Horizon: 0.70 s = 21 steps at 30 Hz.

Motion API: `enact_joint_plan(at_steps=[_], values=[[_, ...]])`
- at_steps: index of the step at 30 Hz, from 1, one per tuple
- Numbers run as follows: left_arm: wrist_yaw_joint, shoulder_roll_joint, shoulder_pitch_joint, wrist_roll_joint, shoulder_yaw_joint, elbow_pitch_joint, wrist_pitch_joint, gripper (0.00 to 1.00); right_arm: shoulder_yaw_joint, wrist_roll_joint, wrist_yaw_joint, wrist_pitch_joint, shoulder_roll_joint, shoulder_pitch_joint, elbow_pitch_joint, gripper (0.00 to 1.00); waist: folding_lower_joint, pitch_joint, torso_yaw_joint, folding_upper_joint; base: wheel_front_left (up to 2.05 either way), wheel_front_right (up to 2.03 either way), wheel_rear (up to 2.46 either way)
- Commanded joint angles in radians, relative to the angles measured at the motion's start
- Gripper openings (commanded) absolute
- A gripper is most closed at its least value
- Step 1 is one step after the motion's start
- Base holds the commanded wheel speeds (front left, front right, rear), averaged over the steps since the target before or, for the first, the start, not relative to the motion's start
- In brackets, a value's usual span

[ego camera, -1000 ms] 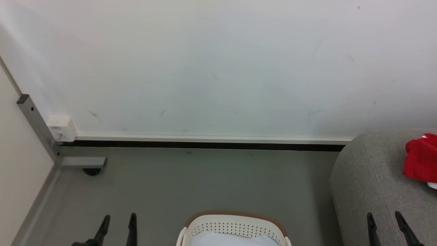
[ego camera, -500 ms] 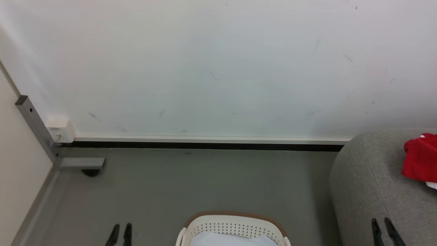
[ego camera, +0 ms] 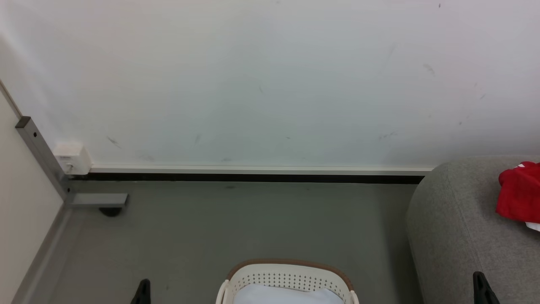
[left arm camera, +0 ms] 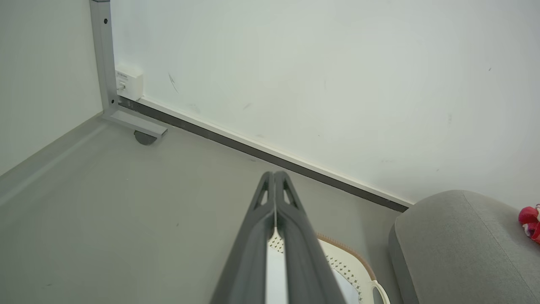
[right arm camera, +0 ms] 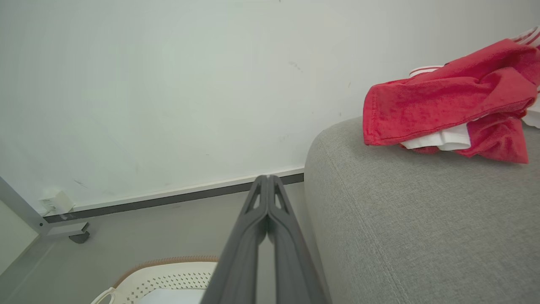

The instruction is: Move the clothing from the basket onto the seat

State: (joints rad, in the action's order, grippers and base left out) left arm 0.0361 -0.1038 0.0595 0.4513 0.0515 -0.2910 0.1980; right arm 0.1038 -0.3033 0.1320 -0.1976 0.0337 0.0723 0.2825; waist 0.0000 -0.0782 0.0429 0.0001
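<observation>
Right wrist view gives the clearest look at the soft bright red clothing with white stripe trim. It lies in a rumpled heap on top of the large grey woven-fabric seat, set back from the rounded edge, far enough in, I judge, that it will not slide off. The oval cream-white perforated plastic basket with a brown rim stands on the grey floor near the seat, which makes each load a short carry. What can be seen of its inside is a pale bluish-white lining with no red on it. The frame cuts off most of the basket, though, so I cannot tell whether anything is left lower down.

Both arms hang low, touching nothing. The left gripper has its two long dark fingers pressed together on nothing, and the right gripper is likewise clenched and empty — a resting pose, probably with the job finished. The garment heap runs off the right edge of the picture, so its full extent and number of pieces are hidden.
</observation>
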Motion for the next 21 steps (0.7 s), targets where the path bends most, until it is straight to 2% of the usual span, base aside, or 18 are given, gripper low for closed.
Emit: enact_joint_plan(at_steps=[1, 21], values=[[0.006, -0.002, -0.031, 0.049, -0.011, 0.018, -0.01, 0.0, 0.0, -0.054, 0.0, 0.009, 0.01, -0.033, -0.021, 0.0, 0.0, 0.001, -0.001, -0.0001, 0.0, 0.0, 0.0], [0.03, 0.012, -0.069, 0.349, -0.052, 0.029, -0.09, 0.0, 0.001, -0.392, -0.001, 0.088, 0.013, -0.073, -0.03, 0.0, 0.0, 0.016, -0.008, -0.0001, 0.0, 0.0, 0.0]])
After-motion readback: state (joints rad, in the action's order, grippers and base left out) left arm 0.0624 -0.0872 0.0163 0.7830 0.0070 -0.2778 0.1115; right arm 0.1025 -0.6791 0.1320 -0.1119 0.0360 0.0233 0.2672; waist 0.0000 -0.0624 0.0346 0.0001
